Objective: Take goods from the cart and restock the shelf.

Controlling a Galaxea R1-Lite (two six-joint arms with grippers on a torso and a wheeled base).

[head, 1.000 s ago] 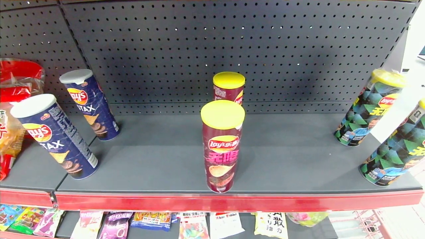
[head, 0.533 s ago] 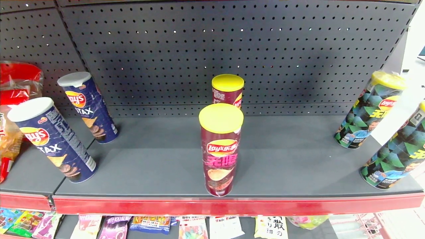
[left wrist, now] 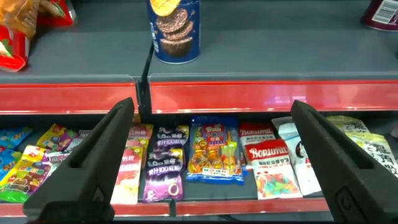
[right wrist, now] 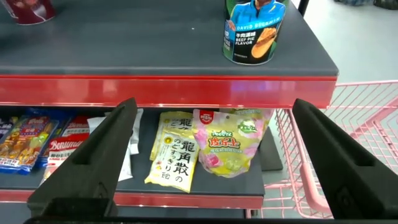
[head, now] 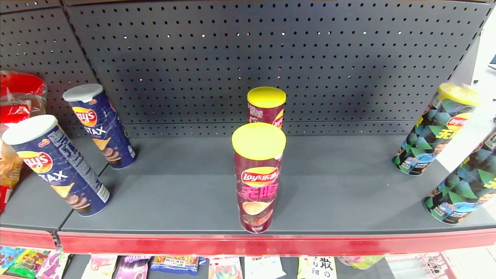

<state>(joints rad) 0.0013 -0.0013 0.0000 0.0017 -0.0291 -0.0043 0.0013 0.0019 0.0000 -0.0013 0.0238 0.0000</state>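
Two maroon chip cans with yellow lids stand mid-shelf, one at the front [head: 257, 178] and one behind it [head: 266, 105]. On the left lean two blue cans [head: 58, 164], [head: 99, 126], and two green-and-black cans [head: 434, 130], [head: 463, 182] are on the right. My left gripper [left wrist: 212, 107] is open and empty, level with the red shelf edge [left wrist: 261, 96] below a blue can [left wrist: 176, 28]. My right gripper [right wrist: 214, 107] is open and empty below a green can [right wrist: 254, 31]. A pink wire cart [right wrist: 351, 140] is beside the shelf's right end.
The lower shelf holds several snack bags [left wrist: 214, 152], [right wrist: 227, 146]. Red bagged goods [head: 17, 97] sit at the far left of the upper shelf. A perforated back panel [head: 248, 58] closes the rear. Bare shelf board [head: 341, 182] lies between the cans.
The whole head picture has shifted slightly down, so the camera moved. The cans on the shelf have stayed where they were.
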